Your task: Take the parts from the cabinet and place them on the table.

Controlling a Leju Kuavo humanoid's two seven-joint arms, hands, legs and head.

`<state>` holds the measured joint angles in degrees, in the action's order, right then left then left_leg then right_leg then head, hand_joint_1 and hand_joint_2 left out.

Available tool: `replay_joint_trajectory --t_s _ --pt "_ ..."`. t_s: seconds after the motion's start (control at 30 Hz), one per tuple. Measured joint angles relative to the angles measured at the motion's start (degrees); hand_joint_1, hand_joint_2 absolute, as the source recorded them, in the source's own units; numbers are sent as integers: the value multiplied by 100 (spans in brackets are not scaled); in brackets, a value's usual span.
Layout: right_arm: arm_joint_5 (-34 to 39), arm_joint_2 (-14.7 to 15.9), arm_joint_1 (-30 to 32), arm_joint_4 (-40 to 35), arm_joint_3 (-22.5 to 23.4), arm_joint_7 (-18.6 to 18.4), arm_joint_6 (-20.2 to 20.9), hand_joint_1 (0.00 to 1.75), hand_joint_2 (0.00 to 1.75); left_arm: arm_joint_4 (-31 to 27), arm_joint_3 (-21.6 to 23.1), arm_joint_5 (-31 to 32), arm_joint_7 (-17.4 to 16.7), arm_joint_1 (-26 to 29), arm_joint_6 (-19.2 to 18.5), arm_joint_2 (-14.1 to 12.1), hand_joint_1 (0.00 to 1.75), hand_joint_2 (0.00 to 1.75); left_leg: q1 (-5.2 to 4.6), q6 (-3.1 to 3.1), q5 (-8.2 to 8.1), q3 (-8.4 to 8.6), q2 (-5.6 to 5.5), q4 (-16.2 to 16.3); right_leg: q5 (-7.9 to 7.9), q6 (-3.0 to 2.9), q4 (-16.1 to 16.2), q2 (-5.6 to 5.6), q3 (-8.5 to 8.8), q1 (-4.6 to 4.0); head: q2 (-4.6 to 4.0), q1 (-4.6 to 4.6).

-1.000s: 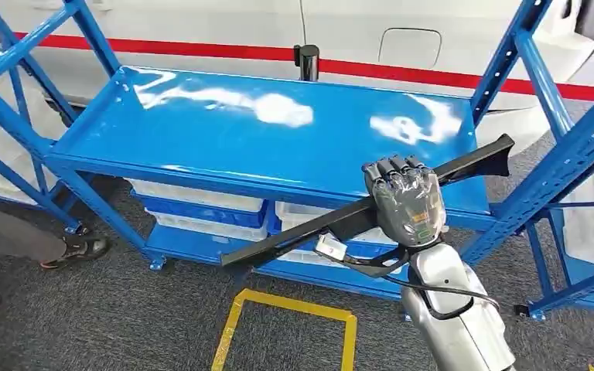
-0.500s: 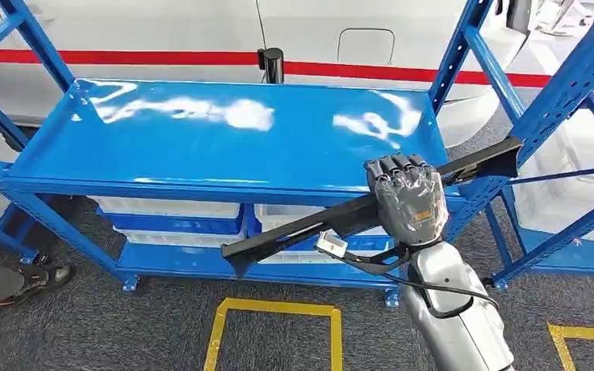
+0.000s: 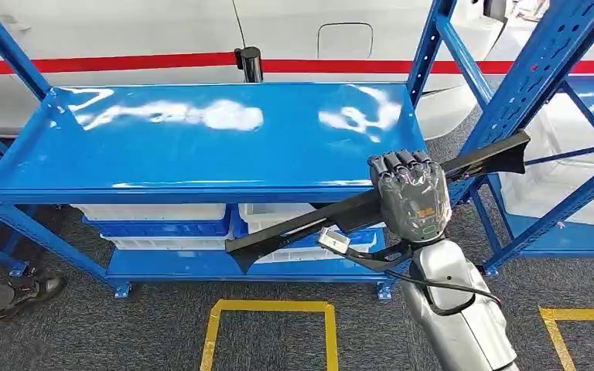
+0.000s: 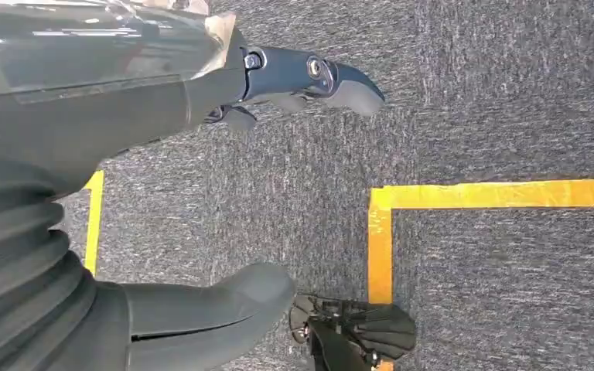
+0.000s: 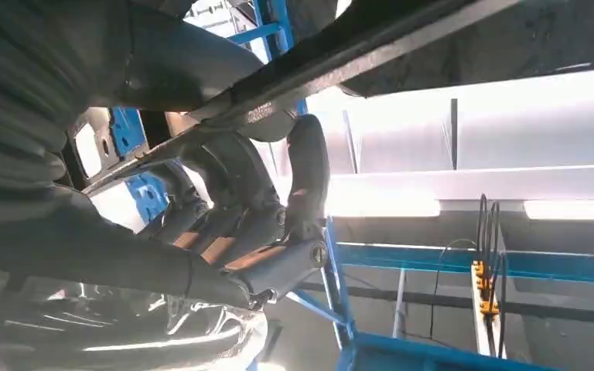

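- Head view: trouble lies mostly in the length of the black part (image 3: pixel 309 220), a long flat bar that the right hand (image 3: pixel 408 199) grips near its middle, fingers wrapped over it. One end reaches toward 8 o'clock, below the front edge of the blue shelf (image 3: pixel 201 154); the other points toward 2 o'clock and sits just beside the blue upright (image 3: pixel 526 85) of the next rack. A turn of the body, I judge, could knock that far end against the upright, or catch the near end under the shelf lip, and twist the bar out of the grip.
- Head view: a black cable (image 3: pixel 433 290) with a small connector (image 3: pixel 332 241) hangs just under the bar; it could snag on the bar's lower end.
- Head view: a person's shoe (image 3: pixel 35 290) stands at 8 o'clock on the carpet, so a wide swing on that side is a hazard. No table is visible, so the part seems to have some way to travel.
- Left wrist view: the left hand (image 4: pixel 201 154) hangs over grey carpet and yellow floor tape (image 4: pixel 464 195), holding nothing, thumb and fingers apart. It could not steady the bar if it tips.
- Right wrist view: fingers (image 5: pixel 308 174) curl round the underside of the bar; the grip is narrow against so long a piece, so it may pivot.
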<state>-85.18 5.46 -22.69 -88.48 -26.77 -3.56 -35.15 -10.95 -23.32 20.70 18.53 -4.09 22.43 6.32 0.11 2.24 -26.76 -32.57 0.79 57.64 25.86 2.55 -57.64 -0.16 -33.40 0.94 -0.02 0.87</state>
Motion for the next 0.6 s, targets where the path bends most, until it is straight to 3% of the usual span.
replay_joint_trajectory --t_s 0.07,0.3,0.53,0.6 --pt "0 0 -2 7 0 -4 0 162 175 0 -2 24 -17 -1 -2 0 0 175 5 -18 7 -1 0 -11 0 -34 -1 0 -6 -7 0 -4" --pt "0 0 -14 20 -4 -7 0 162 175 0 -15 37 -46 -5 -7 -2 0 175 10 -111 16 -5 1 -18 -5 -64 -5 0 -17 -22 0 -4" --pt "2 0 -30 37 -7 -7 0 162 175 0 -66 -11 -41 -5 -37 -2 0 175 -30 -110 14 -3 1 -17 -7 -63 -4 -2 -19 -16 0 -6" --pt "2 -2 -48 48 -7 -7 0 162 175 0 -85 -13 -41 -5 -37 -4 0 175 -47 -86 1 -18 -4 11 -17 -47 4 -2 -11 43 0 -2"
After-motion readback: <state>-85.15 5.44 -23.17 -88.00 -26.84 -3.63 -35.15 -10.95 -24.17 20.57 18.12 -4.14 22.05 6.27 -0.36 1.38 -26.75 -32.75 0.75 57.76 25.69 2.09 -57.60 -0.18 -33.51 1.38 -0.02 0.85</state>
